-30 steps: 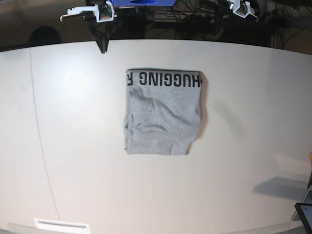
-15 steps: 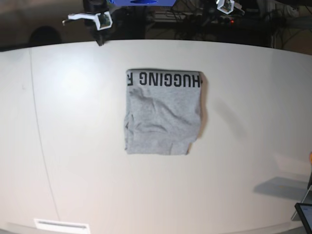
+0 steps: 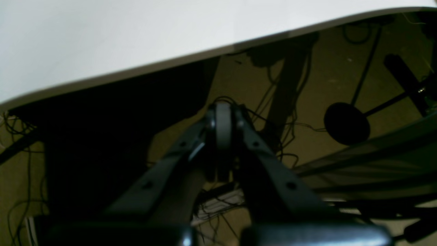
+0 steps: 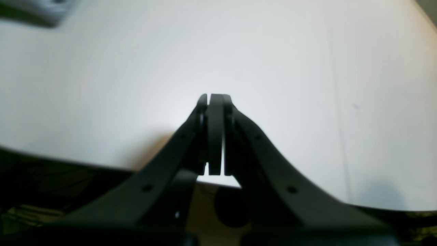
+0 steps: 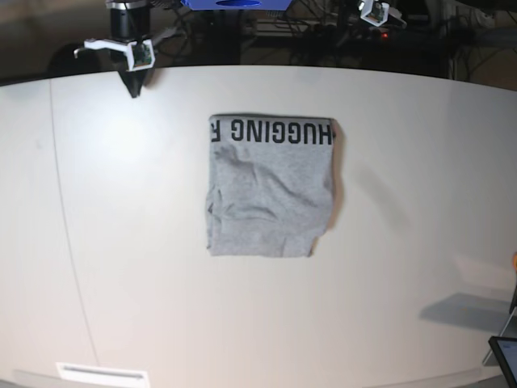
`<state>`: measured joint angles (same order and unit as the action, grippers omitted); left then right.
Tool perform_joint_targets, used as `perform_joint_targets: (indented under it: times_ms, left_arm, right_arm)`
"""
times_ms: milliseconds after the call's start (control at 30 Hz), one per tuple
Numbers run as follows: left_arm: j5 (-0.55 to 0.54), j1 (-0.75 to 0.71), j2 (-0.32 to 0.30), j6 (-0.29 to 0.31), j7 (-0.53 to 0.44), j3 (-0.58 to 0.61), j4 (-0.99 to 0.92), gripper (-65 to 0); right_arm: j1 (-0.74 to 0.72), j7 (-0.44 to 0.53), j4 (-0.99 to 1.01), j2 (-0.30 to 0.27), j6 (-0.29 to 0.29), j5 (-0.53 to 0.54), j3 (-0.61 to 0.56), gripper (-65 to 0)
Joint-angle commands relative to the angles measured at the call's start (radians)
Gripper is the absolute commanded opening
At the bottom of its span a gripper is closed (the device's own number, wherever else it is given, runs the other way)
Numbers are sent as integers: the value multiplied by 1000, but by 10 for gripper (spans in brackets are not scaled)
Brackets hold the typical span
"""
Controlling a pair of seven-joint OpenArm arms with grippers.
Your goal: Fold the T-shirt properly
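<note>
Soft cloth T-shirt (image 5: 271, 190), smooth matt table (image 5: 404, 202)

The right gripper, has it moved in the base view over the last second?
Yes. The right gripper shifted toward the view's left along the table's far edge.

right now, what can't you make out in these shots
- T-shirt, base view: lettering runs under the fold on the left; the full wording is hidden.
- T-shirt, right wrist view: only a blurred grey corner, cut off by the top edge.
- Left gripper, base view: mostly cut off by the top edge.
- Bottom right, base view: a dark object, cut off by the corner, unidentifiable.
</note>
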<state>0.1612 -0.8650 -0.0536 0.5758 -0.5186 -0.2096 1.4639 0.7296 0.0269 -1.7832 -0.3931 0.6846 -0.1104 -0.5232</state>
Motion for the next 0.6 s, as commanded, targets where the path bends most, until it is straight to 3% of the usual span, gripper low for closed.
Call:
perform_joint_targets:
  times_ms: [0, 167, 367, 567]
  left_arm:
    - [-12, -15, -7, 2, 10, -4, 13, -650]
    - [-7, 7, -7, 2, 45, -4, 16, -650]
    - [-4, 22, -7, 2, 58, -4, -2, -650]
    - [-2, 48, -10, 2, 159, -3, -45, -650]
  right_arm:
    - [21, 25, -17, -5, 14, -19, 24, -650]
    - [55, 29, -13, 3, 14, -13, 170, -650]
    - [100, 29, 7, 18, 14, 168, 337, -650]
    - [127, 29, 95, 47, 14, 219, 354, -650]
